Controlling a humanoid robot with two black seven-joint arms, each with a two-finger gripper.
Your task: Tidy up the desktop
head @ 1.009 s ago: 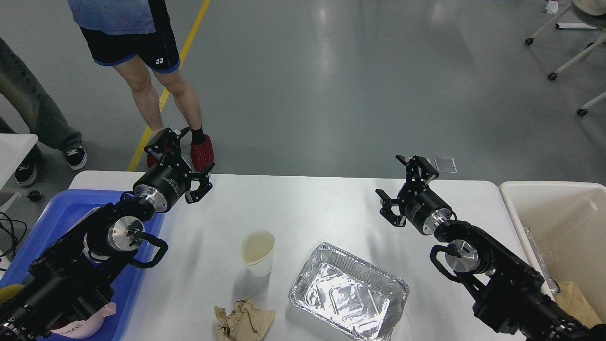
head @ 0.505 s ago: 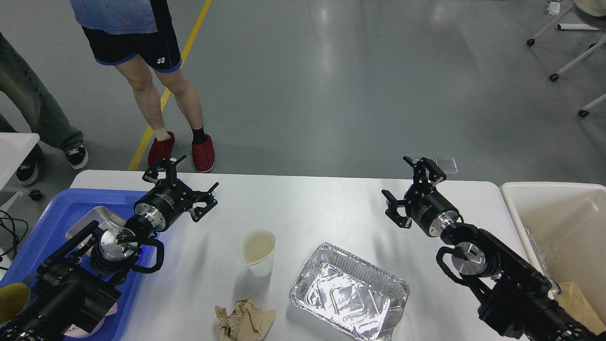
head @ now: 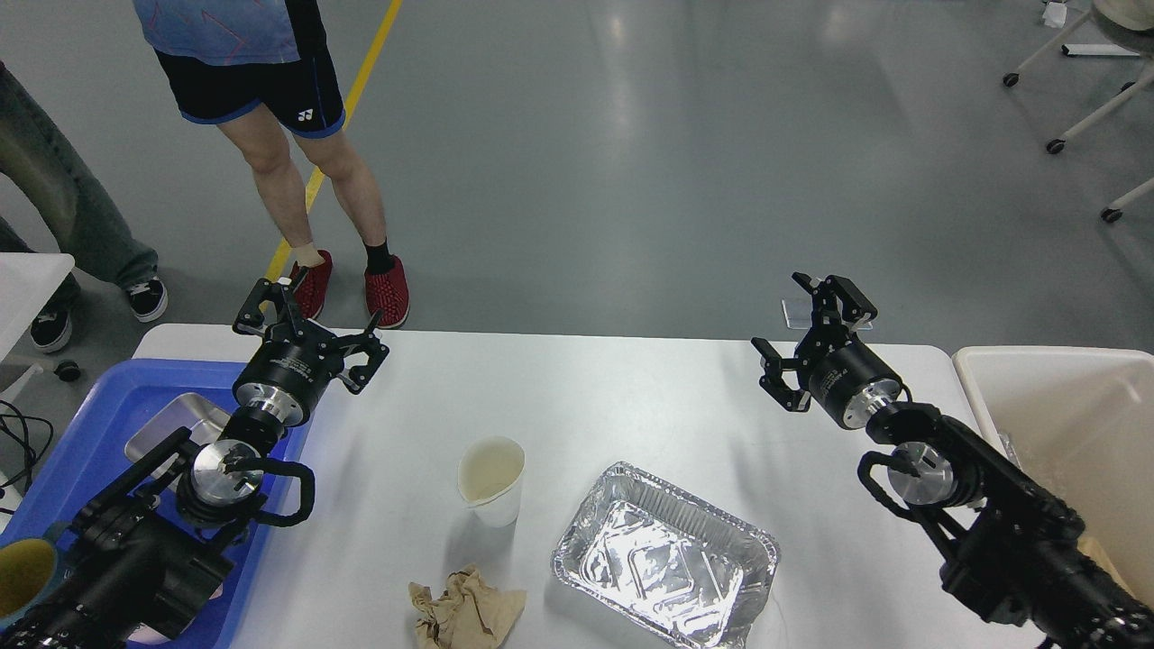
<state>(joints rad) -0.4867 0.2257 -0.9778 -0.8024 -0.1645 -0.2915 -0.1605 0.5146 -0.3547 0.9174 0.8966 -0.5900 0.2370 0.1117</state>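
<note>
The white desktop [head: 613,397] spans the view. On it stand a white paper cup [head: 491,479], a crumpled brown paper [head: 464,610] at the front edge and an empty foil tray [head: 665,555]. My left gripper [head: 311,326] is open and empty, held above the desktop's far left edge beside the blue tray [head: 68,451]. My right gripper [head: 811,335] is open and empty, held above the far right part of the desktop, left of the beige bin [head: 1082,442].
The blue tray holds a small metal dish [head: 171,424] and a blue mug [head: 22,577] at the lower left. The beige bin holds brown paper [head: 1095,559]. A person's legs in red shoes [head: 361,284] stand just beyond the far edge.
My left gripper has swung left and back toward the blue tray's far corner. My right gripper has moved right and a little away. The person's feet have not shifted.
</note>
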